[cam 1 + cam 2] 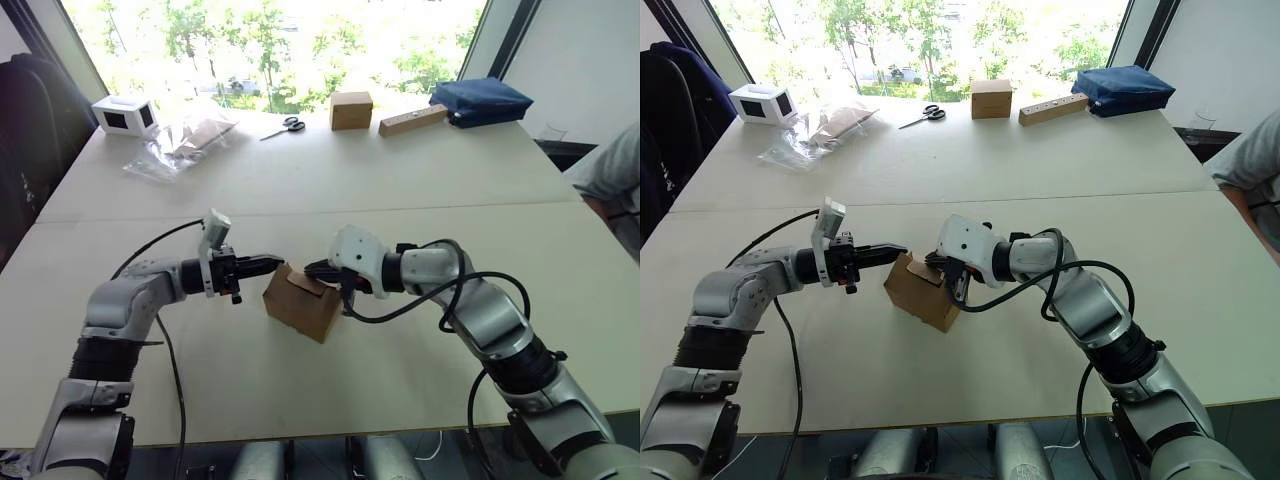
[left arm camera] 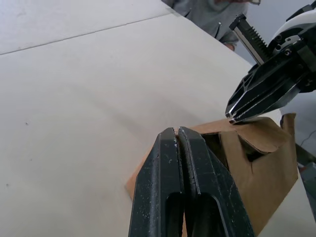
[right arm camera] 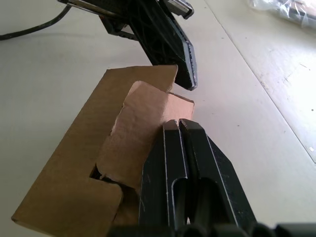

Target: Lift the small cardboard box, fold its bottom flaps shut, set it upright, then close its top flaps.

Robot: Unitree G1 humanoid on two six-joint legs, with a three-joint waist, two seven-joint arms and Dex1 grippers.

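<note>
the pale bench [image 1: 400, 160] takes up most of the head views, with a seam running across its middle. at the right edge of the frame a person's grey sleeve [image 1: 615, 170] shows. along the far edge, in the upper part of the frame, sit a dark blue bag [image 1: 480, 100] at upper right, a wooden block [image 1: 412, 121] just left of it, a smooth tan cube [image 1: 351, 110], a pair of scissors [image 1: 285, 127], a clear plastic bag [image 1: 180, 145] with brown paper in it, and a white box with dark panels [image 1: 124, 115] at upper left.

the small cardboard box [image 1: 300, 300] sits just below the centre of the frame, tilted on the bench with 1 corner down, well apart from the things at the far edge. its open end faces up and toward the right arm, with the flaps partly folded in and a dark gap between them.

the left hand [image 1: 272, 263] comes in from the left of the frame, its 2 black fingers pressed together with nothing between them, tips at the upper left edge of the box. the right hand [image 1: 318, 270] comes in from the right, also clenched with nothing between its fingers, tips resting on a folded flap [image 3: 143, 123] at the box's upper end. the 2 hands' tips are near each other over the box.
</note>
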